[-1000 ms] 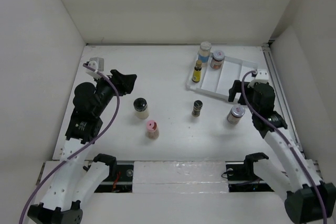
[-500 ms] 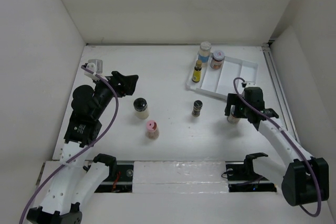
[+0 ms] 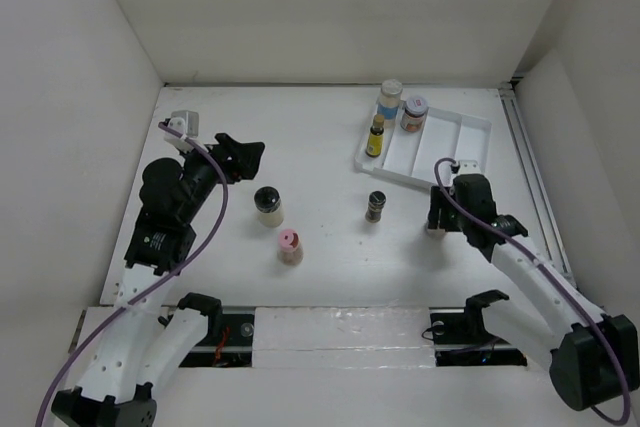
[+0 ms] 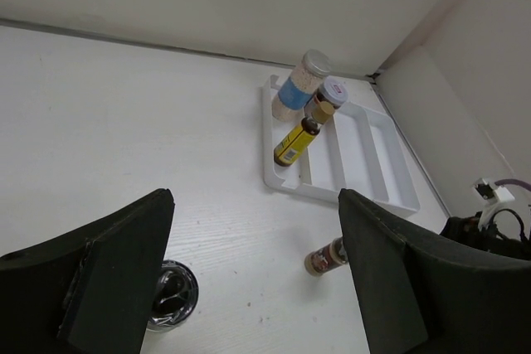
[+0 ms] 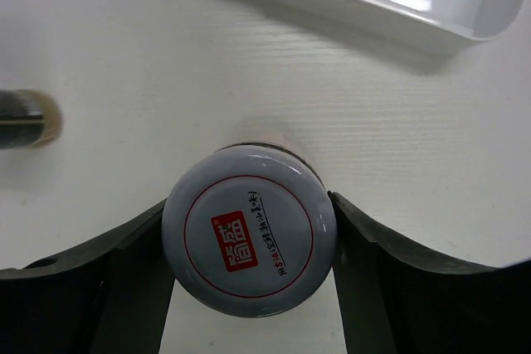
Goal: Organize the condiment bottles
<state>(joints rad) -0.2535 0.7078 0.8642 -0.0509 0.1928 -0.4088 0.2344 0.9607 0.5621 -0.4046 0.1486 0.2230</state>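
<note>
My right gripper (image 3: 441, 210) is down over the silver-lidded jar (image 5: 249, 242), with a finger pressed against each side of its lid; the jar stands on the table just in front of the white tray (image 3: 458, 139). In the tray stand the blue-label jar (image 3: 389, 99), a white-lidded jar (image 3: 414, 112) and the slim yellow bottle (image 3: 376, 137). The dark grinder bottle (image 3: 376, 206), black-lidded jar (image 3: 267, 204) and pink-lidded jar (image 3: 289, 246) stand on the table. My left gripper (image 3: 240, 157) is open and empty, up and left of the black-lidded jar.
White walls enclose the table on three sides. The tray's right compartments (image 4: 365, 151) hold nothing. The grinder bottle (image 5: 25, 118) is a short way left of my right gripper. The arm bases and a rail run along the near edge.
My right gripper has moved from beside the tray toward the near left, down over the silver-lidded jar, and closed on its lid. The left arm has barely moved.
</note>
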